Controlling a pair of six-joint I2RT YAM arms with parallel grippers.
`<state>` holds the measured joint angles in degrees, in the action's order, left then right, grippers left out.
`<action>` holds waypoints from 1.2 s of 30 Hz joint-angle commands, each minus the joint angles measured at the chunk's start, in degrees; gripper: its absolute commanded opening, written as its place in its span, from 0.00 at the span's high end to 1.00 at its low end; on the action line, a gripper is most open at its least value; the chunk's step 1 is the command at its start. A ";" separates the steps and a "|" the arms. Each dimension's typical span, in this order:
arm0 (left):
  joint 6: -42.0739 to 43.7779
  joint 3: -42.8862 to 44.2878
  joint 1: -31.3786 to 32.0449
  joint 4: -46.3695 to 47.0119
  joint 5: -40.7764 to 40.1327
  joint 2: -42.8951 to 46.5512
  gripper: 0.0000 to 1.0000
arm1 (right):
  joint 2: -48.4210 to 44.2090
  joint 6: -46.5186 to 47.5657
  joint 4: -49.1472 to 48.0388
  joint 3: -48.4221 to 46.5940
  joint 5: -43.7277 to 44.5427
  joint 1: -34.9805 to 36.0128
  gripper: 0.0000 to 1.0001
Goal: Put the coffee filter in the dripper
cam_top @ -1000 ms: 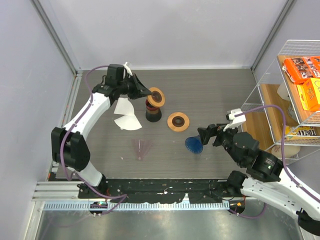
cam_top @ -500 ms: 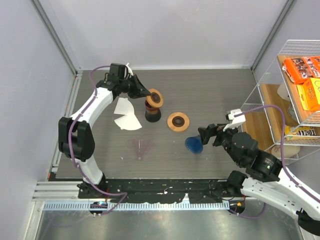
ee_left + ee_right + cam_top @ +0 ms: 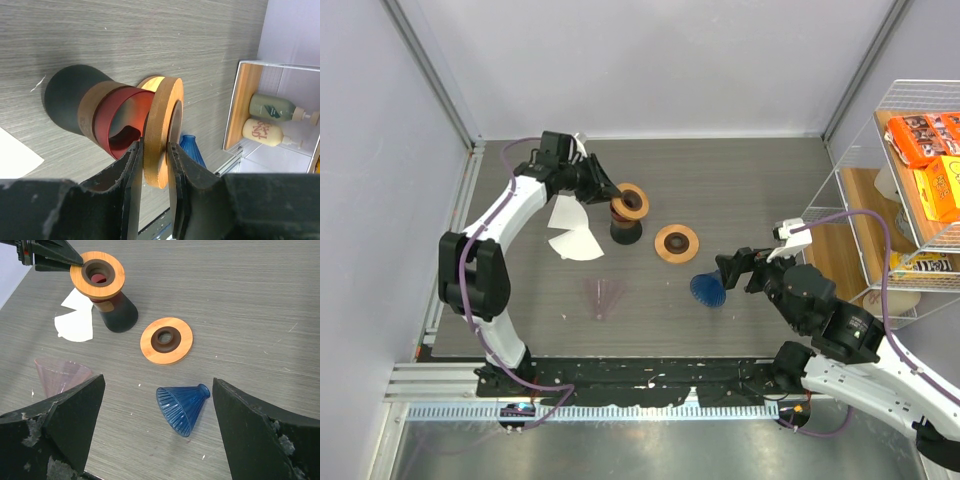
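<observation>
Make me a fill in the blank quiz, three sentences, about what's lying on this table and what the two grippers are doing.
1. The dripper lies on its ____ on the table, not held, near the open right gripper.
2. The left gripper is opening its jaws to let go of one orange ring; the other orange ring lies ____ on the table.
3. The number of white coffee filters lying beside the dark cup is ____.
Missing words: side; flat; two.
</observation>
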<state>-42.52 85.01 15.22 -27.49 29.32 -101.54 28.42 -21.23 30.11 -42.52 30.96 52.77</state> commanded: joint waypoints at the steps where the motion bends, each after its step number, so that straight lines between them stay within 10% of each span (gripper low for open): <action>1: 2.09 0.06 -0.46 -1.25 0.74 0.55 0.68 | 0.05 -1.53 -0.23 -1.69 0.50 0.14 0.05; 13: 7.63 3.93 -0.46 -8.37 -5.85 0.29 0.48 | -0.21 -4.08 2.41 -2.30 0.94 0.05 0.05; 22: 10.61 6.21 -0.46 -10.92 -5.94 2.56 0.02 | -0.04 -5.40 4.52 -2.92 1.30 0.05 0.05; 36: 11.76 -15.72 -0.37 -8.82 -14.37 29.44 0.00 | 2.24 -2.41 7.07 1.56 -4.50 0.05 0.05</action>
<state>-31.20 77.95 15.18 -37.95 19.88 -81.67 28.29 -23.92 36.01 -42.48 28.86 52.77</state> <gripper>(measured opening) 0.995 0.954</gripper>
